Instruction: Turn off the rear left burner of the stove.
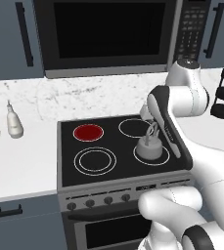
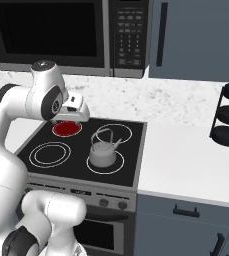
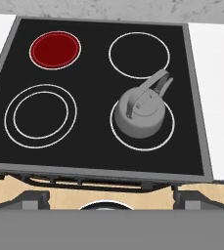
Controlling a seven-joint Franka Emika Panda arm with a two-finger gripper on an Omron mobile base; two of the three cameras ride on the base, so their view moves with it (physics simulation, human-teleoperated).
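Note:
The stove is a black glass cooktop on a grey steel body. Its rear left burner glows as a solid red disc. A row of small dark knobs runs along the front panel above the oven door. My gripper hangs high over the stove's front edge, looking straight down, open with nothing between its widely spread fingertips. The white hand hovers above the cooktop's front edge.
A grey kettle stands on the front right zone. A black microwave hangs above. Two white bottles stand on the left counter, and a black tiered rack on the right counter.

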